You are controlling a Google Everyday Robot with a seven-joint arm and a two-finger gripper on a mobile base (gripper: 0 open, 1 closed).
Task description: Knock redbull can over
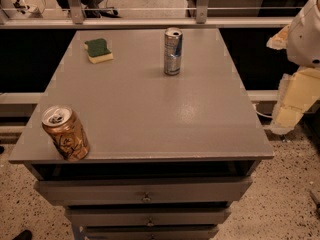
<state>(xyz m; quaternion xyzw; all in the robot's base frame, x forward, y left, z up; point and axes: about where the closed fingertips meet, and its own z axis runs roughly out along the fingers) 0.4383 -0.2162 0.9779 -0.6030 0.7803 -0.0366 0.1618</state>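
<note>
We see the slim silver-blue metal redbull can (173, 51) upright on the grey table (150, 114). Our gripper (294, 101) hangs beside the table's right edge. It is open.

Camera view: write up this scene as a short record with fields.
redbull can: upright, far centre of the table
orange-gold can: standing, near left corner
sponge: far left, green side up
gripper: beyond the table's right edge, apart from both cans
task state: redbull can not yet knocked over
</note>
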